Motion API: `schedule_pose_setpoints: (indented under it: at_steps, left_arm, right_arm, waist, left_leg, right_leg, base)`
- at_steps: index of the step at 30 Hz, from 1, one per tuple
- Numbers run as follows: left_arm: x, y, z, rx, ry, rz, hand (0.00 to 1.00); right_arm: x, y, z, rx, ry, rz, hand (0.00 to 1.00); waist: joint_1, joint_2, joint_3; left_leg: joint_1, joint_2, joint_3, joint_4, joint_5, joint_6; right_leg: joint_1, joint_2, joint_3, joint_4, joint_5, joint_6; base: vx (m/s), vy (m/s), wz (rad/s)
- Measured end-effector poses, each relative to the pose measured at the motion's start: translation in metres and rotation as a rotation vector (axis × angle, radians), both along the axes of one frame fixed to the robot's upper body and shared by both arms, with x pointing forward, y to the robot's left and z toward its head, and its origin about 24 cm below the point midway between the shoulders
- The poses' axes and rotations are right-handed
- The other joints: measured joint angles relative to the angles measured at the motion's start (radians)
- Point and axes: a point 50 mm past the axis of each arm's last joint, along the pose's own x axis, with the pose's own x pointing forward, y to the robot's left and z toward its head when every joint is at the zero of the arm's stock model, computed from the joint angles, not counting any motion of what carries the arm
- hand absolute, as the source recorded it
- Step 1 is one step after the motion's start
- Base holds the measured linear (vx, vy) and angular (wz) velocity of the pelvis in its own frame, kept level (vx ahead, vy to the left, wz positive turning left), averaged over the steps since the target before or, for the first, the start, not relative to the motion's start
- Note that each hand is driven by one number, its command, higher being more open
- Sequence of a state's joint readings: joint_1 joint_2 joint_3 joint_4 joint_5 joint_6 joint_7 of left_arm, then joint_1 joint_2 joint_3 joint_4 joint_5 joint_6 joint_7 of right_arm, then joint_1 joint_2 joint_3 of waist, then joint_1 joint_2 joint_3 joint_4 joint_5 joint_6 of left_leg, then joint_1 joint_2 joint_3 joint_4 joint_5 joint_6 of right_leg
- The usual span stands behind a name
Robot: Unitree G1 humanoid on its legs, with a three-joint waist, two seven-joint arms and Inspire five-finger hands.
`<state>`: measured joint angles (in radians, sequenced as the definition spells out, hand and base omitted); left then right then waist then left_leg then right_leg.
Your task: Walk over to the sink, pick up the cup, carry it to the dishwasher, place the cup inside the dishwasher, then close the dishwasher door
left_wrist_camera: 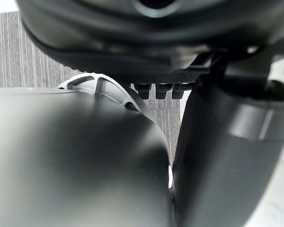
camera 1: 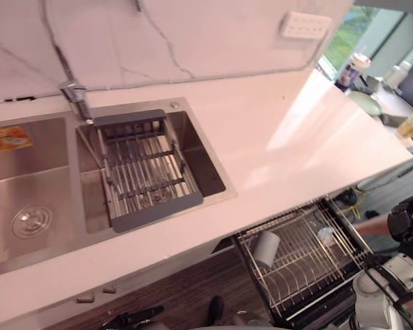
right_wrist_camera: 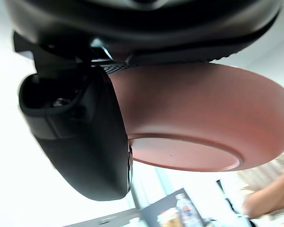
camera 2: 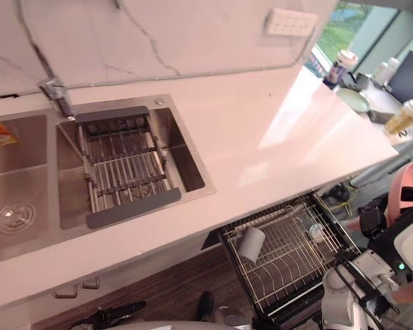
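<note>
White counter (camera 1: 296,137), steel sink (camera 1: 201,157), open dishwasher rack (camera 1: 310,256), right hand (right_wrist_camera: 80,142) pinching pink bowl (right_wrist_camera: 203,118)

Two sink basins (camera 1: 14,179) (camera 1: 205,161), one grey cup (camera 1: 266,247), one pink bowl (right_wrist_camera: 203,118)

Grey drain rack (camera 1: 146,172) at left, faucet (camera 1: 74,96) just behind it; white socket plate (camera 1: 305,25) high on the marble backsplash (camera 1: 213,34); pink bowl (camera 2: 407,180) at far right; pale plate (camera 1: 363,102) and bottle (camera 1: 356,69) beyond the countertop (camera 1: 296,137).

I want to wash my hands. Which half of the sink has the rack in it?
The right basin: a grey-framed wire rack sits across it. The left basin has no rack, and its round drain shows.
</note>
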<state>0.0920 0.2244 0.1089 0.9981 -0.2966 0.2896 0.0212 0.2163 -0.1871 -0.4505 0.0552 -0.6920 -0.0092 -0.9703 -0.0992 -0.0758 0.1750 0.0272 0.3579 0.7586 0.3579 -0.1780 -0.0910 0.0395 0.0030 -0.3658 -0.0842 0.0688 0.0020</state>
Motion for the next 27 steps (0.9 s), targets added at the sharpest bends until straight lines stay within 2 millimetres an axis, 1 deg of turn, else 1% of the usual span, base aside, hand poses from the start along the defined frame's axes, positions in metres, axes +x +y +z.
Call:
schedule_pose_setpoints:
  at_steps: [1,3,4,6,7,9,10,11,12,14,15,17,18,21,23,24,25,27]
  left_arm:
    - [0.0,-0.001,0.0,-0.002,-0.001,-0.001,1.0]
    - [0.003,-0.009,-0.001,-0.02,-0.016,-0.019,1.0]
    - [0.003,-0.011,-0.002,-0.022,-0.018,-0.035,1.0]
    - [0.006,-0.017,-0.002,-0.036,-0.022,-0.077,1.0]
    - [0.007,-0.018,-0.002,-0.041,-0.025,-0.084,1.0]
    - [0.008,-0.023,-0.003,-0.058,-0.03,-0.089,1.0]
    - [0.008,-0.024,-0.003,-0.063,-0.03,-0.089,1.0]
    - [0.008,-0.027,-0.004,-0.072,-0.03,-0.093,1.0]
    - [0.008,-0.029,-0.004,-0.075,-0.03,-0.099,1.0]
    - [0.013,-0.035,-0.004,-0.086,-0.039,-0.129,1.0]
    - [0.013,-0.037,-0.004,-0.09,-0.041,-0.128,1.0]
    - [0.016,-0.039,-0.003,-0.101,-0.055,-0.117,1.0]
    - [0.016,-0.039,-0.003,-0.107,-0.058,-0.107,1.0]
    - [0.018,-0.04,-0.002,-0.117,-0.068,-0.102,1.0]
    - [0.02,-0.04,-0.002,-0.126,-0.077,-0.106,1.0]
    - [0.021,-0.04,-0.002,-0.127,-0.08,-0.108,1.0]
    - [0.021,-0.04,-0.002,-0.128,-0.081,-0.108,1.0]
    - [0.027,-0.041,0.0,-0.133,-0.101,-0.111,1.0]
  right_arm:
    - [-0.001,0.0,-0.001,0.001,0.002,-0.001,0.0]
    - [-0.01,0.0,-0.009,0.014,0.03,-0.006,0.0]
    - [-0.012,0.001,-0.012,0.021,0.04,-0.008,0.0]
    - [-0.015,0.005,-0.026,0.054,0.08,-0.009,0.0]
    - [-0.016,0.005,-0.03,0.063,0.09,-0.008,0.0]
    - [-0.019,0.01,-0.045,0.11,0.127,-0.001,0.0]
    - [-0.02,0.011,-0.049,0.124,0.139,0.002,0.0]
    - [-0.021,0.015,-0.057,0.148,0.161,0.01,0.0]
    - [-0.021,0.016,-0.06,0.157,0.168,0.014,0.0]
    - [-0.021,0.023,-0.069,0.187,0.201,0.034,0.0]
    - [-0.02,0.024,-0.071,0.193,0.209,0.04,0.0]
    - [-0.014,0.028,-0.076,0.206,0.233,0.057,0.0]
    - [-0.012,0.028,-0.078,0.205,0.245,0.061,0.0]
    - [0.004,0.025,-0.081,0.19,0.304,0.096,0.0]
    - [0.018,0.014,-0.075,0.153,0.343,0.124,0.0]
    - [0.027,0.006,-0.07,0.119,0.366,0.141,0.0]
    - [0.028,0.005,-0.069,0.114,0.37,0.142,0.0]
    - [0.038,-0.006,-0.062,0.101,0.402,0.145,0.0]
  waist:
    - [-0.002,0.004,0.002]
    - [-0.007,0.03,0.018]
    - [-0.008,0.036,0.021]
    - [-0.014,0.052,0.022]
    - [-0.014,0.055,0.022]
    - [-0.014,0.074,0.032]
    - [-0.014,0.078,0.033]
    - [-0.014,0.09,0.037]
    - [-0.014,0.095,0.039]
    - [-0.013,0.117,0.049]
    - [-0.012,0.121,0.051]
    - [-0.004,0.137,0.062]
    - [-0.002,0.14,0.066]
    - [0.006,0.151,0.077]
    - [0.012,0.161,0.097]
    - [0.02,0.17,0.111]
    - [0.022,0.172,0.113]
    - [0.029,0.179,0.141]
  left_leg:
    - [0.002,-0.002,0.001,-0.003,0.001,0.0]
    - [0.024,-0.016,0.009,-0.025,0.011,0.0]
    - [0.028,-0.02,0.009,-0.032,0.014,0.001]
    - [0.038,-0.039,0.009,-0.059,0.031,0.003]
    - [0.04,-0.044,0.009,-0.065,0.034,0.004]
    - [0.057,-0.05,0.007,-0.075,0.037,0.002]
    - [0.063,-0.053,0.006,-0.078,0.037,0.002]
    - [0.071,-0.059,0.004,-0.086,0.037,0.002]
    - [0.072,-0.063,0.003,-0.09,0.038,0.003]
    - [0.072,-0.081,-0.007,-0.107,0.043,0.009]
    - [0.072,-0.085,-0.01,-0.111,0.045,0.01]
    - [0.072,-0.099,-0.024,-0.129,0.053,0.012]
    - [0.071,-0.102,-0.029,-0.13,0.054,0.013]
    - [0.056,-0.11,-0.064,-0.132,0.058,0.01]
    - [0.048,-0.119,-0.081,-0.134,0.061,0.01]
    - [0.04,-0.126,-0.101,-0.135,0.063,0.01]
    - [0.037,-0.127,-0.104,-0.134,0.064,0.01]
    - [0.011,-0.138,-0.144,-0.129,0.073,0.011]
  right_leg:
    - [0.0,0.0,0.001,-0.001,0.0,0.001]
    - [0.007,-0.006,0.005,-0.005,-0.003,0.004]
    - [0.009,-0.008,0.004,-0.005,-0.003,0.004]
    - [0.01,-0.016,0.001,-0.005,-0.003,0.004]
    - [0.011,-0.018,0.0,-0.005,-0.003,0.004]
    - [0.03,-0.022,-0.003,-0.005,-0.002,0.005]
    - [0.034,-0.024,-0.004,-0.005,-0.002,0.006]
    - [0.04,-0.028,-0.006,-0.006,-0.005,0.01]
    - [0.041,-0.031,-0.008,-0.006,-0.008,0.015]
    - [0.044,-0.044,-0.023,-0.006,-0.012,0.02]
    - [0.045,-0.047,-0.028,-0.006,-0.013,0.022]
    - [0.05,-0.056,-0.046,-0.006,-0.016,0.028]
    - [0.052,-0.057,-0.051,-0.006,-0.016,0.031]
    - [0.056,-0.062,-0.074,-0.004,-0.011,0.03]
    - [0.056,-0.07,-0.084,0.0,-0.009,0.033]
    - [0.053,-0.076,-0.087,0.0,-0.006,0.036]
    - [0.052,-0.077,-0.088,0.0,-0.006,0.037]
    - [0.042,-0.087,-0.102,0.001,-0.004,0.04]
  base:
    - [-0.08,0.027,-0.12]
    - [-0.08,0.052,-0.06]
    - [-0.03,0.052,0.02]
    - [-0.01,0.053,0.06]
    - [0.01,0.059,0.06]
    - [0.03,0.069,0.05]
    - [0.03,0.08,0.05]
    - [0.01,0.069,0.05]
    - [0.01,0.116,0.1]
    - [0.01,0.114,0.17]
    - [0.01,0.099,0.2]
    - [0.02,0.096,0.23]
    - [0.02,0.075,0.24]
    - [0.03,0.061,0.24]
    - [0.04,0.095,0.2]
    - [0.02,0.094,0.08]
    - [0.01,0.094,0.12]
    - [-0.01,0.088,0.23]
